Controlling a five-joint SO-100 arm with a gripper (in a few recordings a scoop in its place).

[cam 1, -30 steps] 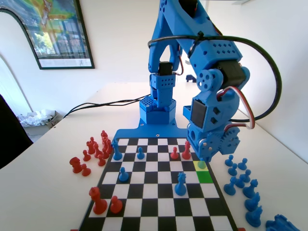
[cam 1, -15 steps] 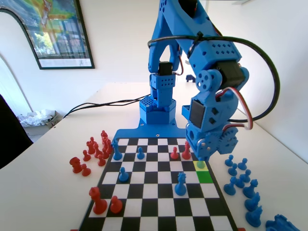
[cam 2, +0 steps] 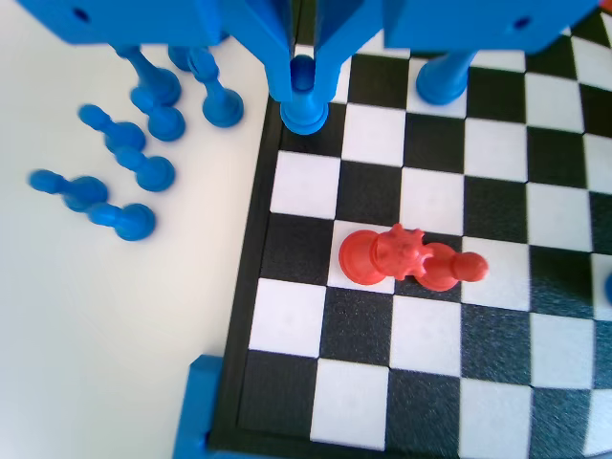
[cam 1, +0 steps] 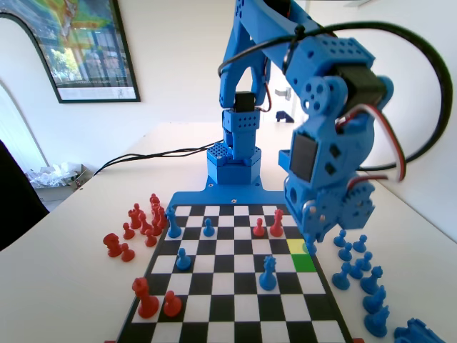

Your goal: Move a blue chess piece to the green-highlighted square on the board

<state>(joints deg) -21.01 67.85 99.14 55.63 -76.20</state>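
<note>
Fixed view: claw [cam 1: 310, 246] low at the board's [cam 1: 232, 314] right edge, its tips over the boundary of the yellow square [cam 1: 296, 245] and the green-highlighted square [cam 1: 304, 262]; the arm's bulky wrist hides most of the grasp from this side. Only a sliver of the blue chess piece [cam 1: 310, 249] shows under the tips there, hard to make out. Wrist view: claw [cam 2: 304, 91] closed tight on the blue chess piece [cam 2: 304, 110], jaws on either side of its head, flared base showing below, near the board [cam 2: 251, 287] rim; cannot tell if base touches the surface or is lifted. Highlight colours are not visible in wrist view.

Around it, fixed view: tall blue crowned piece [cam 1: 268, 274] 2 columns left of the green square, 2 red pieces [cam 1: 268, 226] just behind the yellow square, 3 more blue pawns mid-left on board, 2 red pieces [cam 1: 153, 299] front left. Cluster of red pieces [cam 1: 139, 225] off-board left on the desk [cam 1: 64, 286], blue spare pieces [cam 1: 360, 275] off-board right, some cut by frame edge. Wrist view: red crowned piece and red pawn [cam 2: 411, 258] overlap in line of sight, blue spares [cam 2: 129, 143] on desk left, another blue piece [cam 2: 442, 81] partly cut by the claw body at top
</note>
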